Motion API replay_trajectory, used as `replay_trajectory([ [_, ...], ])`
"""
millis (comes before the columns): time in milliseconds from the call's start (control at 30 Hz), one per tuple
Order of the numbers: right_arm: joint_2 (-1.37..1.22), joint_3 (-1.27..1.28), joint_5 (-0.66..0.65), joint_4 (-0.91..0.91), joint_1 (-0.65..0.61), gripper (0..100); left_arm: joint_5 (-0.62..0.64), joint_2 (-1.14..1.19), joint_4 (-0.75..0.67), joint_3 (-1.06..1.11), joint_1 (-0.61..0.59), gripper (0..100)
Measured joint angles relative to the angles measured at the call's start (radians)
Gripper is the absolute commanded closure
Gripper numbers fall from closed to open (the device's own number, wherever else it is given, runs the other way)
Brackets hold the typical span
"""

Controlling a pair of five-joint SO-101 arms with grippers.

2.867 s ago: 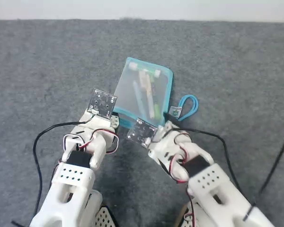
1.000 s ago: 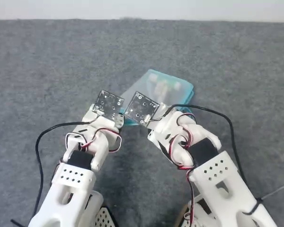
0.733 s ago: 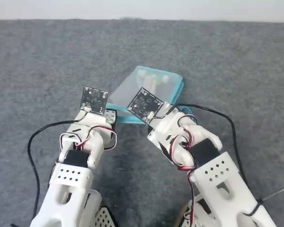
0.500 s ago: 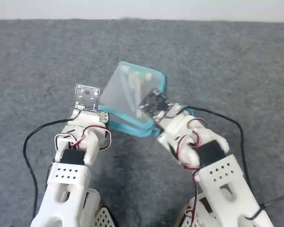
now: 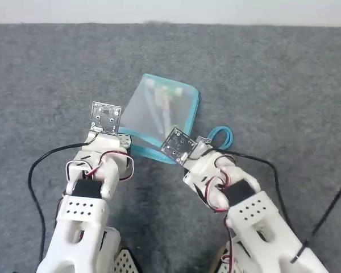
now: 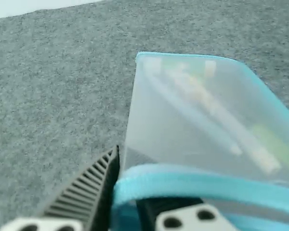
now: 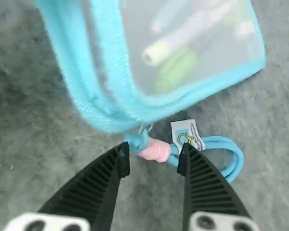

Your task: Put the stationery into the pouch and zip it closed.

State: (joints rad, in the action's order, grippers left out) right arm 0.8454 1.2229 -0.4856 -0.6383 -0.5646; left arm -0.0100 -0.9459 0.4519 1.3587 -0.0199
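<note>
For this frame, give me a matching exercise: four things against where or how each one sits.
Things:
1. left claw
2. right claw
3. stationery
4. blue loop

States:
A. lying loose beside the pouch corner
B. inside the pouch
C. shut on the pouch's zipper edge
D. open, jaws either side of the pink pull

Pairs: 1-C, 2-D, 3-B, 4-A
</note>
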Motion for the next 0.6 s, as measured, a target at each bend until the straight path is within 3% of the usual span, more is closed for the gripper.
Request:
replay_trajectory([
  [467,-0.381,-0.124,-0.005,0.193,-0.005,83.7,0.0,0.0,0.0,0.0,0.0,99],
  [600,-0.381,-0.153,-0.006,0.196,-0.005,99.3,0.0,0.0,0.0,0.0,-0.002,99],
])
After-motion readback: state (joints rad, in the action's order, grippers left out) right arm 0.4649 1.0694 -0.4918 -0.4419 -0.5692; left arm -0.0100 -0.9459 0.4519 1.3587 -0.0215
